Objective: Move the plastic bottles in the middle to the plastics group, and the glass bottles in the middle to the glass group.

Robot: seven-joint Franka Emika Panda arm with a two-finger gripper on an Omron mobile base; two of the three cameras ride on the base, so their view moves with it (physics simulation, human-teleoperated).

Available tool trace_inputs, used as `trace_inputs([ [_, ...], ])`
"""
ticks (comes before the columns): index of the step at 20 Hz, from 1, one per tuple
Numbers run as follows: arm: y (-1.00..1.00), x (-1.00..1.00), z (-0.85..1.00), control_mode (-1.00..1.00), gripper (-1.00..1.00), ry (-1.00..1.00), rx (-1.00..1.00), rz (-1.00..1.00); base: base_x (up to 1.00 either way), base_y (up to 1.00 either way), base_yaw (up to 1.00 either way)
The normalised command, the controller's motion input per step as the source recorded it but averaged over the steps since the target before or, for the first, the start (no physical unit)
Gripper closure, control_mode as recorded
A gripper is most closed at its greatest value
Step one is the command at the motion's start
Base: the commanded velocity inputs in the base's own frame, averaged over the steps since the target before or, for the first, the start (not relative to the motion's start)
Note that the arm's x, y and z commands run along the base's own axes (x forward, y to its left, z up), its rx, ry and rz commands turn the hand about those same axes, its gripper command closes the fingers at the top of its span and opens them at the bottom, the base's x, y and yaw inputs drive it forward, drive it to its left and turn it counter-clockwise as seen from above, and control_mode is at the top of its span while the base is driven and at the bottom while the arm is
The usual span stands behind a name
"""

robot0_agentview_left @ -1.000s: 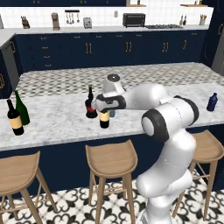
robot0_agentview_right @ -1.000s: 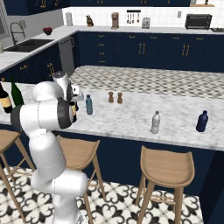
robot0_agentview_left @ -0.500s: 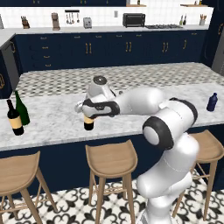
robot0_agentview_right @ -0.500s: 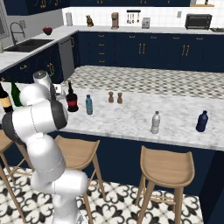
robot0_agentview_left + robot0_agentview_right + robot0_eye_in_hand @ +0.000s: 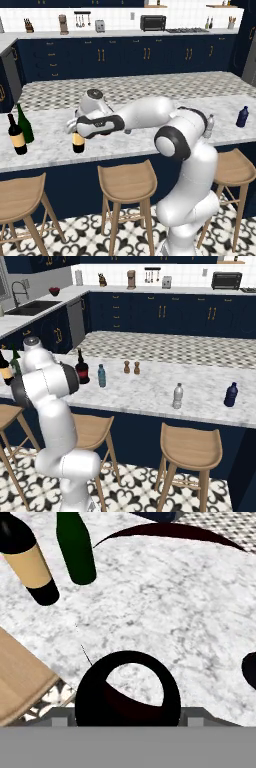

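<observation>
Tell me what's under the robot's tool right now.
The tool sits over a dark bottle with a yellow-tan label, upright above the marble counter. Its neck is covered by the tool, and whether its base touches the counter can't be seen.

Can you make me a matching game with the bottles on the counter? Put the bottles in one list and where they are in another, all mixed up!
Bottles:
1. wine bottle
2. green bottle
3. navy bottle
4. pale-blue bottle

Places:
A. far right end of the counter
B. in the pincer
C. next to the squat red-band bottle
D. left end, beside a tan-label bottle

Pairs: 1-B, 2-D, 3-A, 4-C
</observation>
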Motion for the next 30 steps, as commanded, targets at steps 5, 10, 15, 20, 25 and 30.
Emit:
trace_inputs([
  [5, 0.79, 0.06, 0.0, -1.0, 1.0, 0.0, 0.0, 0.15, 0.0, 0.0, 0.0],
  [10, 0.74, 0.18, 0.0, -1.0, 1.0, 0.0, 0.0, 0.1, 0.0, 0.0, 0.0],
  [15, 0.66, 0.35, 0.0, -1.0, 1.0, 0.0, 0.0, 0.04, 0.0, 0.0, 0.0],
  [20, 0.41, 0.39, -0.06, -1.0, 1.0, 0.0, 0.0, 0.0, 0.0, 0.0, 0.0],
  [25, 0.23, 0.12, -0.12, -1.0, 1.0, 0.03, -0.01, 0.0, 0.0, 0.0, 0.0],
  [30, 0.08, 0.02, -0.53, -1.0, 1.0, 0.0, 0.0, 0.0, 0.0, 0.0, 0.0],
])
